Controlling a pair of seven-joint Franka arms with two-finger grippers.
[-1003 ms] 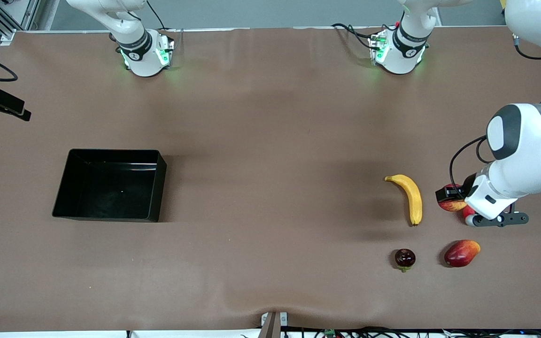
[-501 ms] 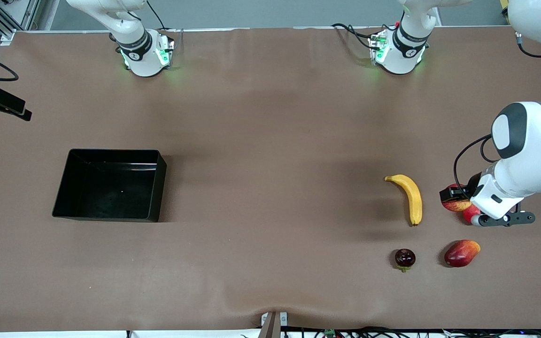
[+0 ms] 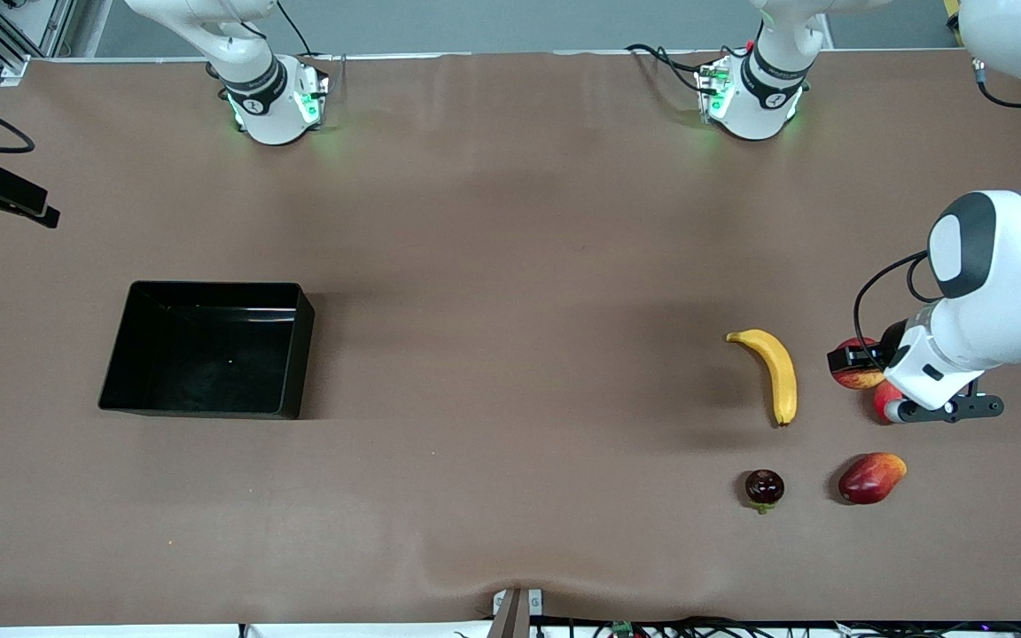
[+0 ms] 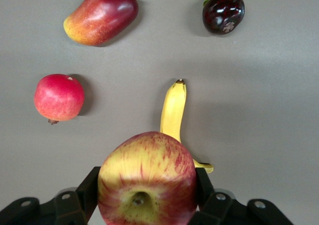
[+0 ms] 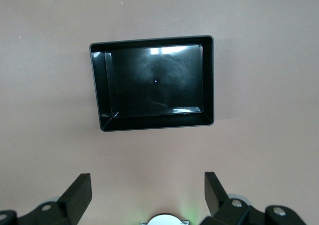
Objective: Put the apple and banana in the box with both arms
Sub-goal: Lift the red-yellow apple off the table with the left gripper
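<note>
My left gripper (image 3: 856,368) is shut on the apple (image 3: 858,377), red with yellow streaks, and holds it well above the table beside the banana (image 3: 780,372). In the left wrist view the apple (image 4: 145,177) sits between the two black fingers (image 4: 87,190), stem dimple toward the camera, with the banana (image 4: 173,110) lying under it. The black box (image 3: 209,288) stands empty toward the right arm's end of the table. My right gripper (image 5: 147,192) is open and empty, high over the table, looking down on the box (image 5: 208,80). It shows at the left edge of the front view.
A plain red pomegranate-like fruit (image 3: 885,400) lies beside the apple, partly hidden by the left wrist; it also shows in the left wrist view (image 4: 59,97). A red-orange mango (image 3: 870,478) and a dark round fruit (image 3: 764,487) lie nearer the front camera.
My left gripper has hardly moved with the apple in it. The banana, the other fruits and the box have not moved.
</note>
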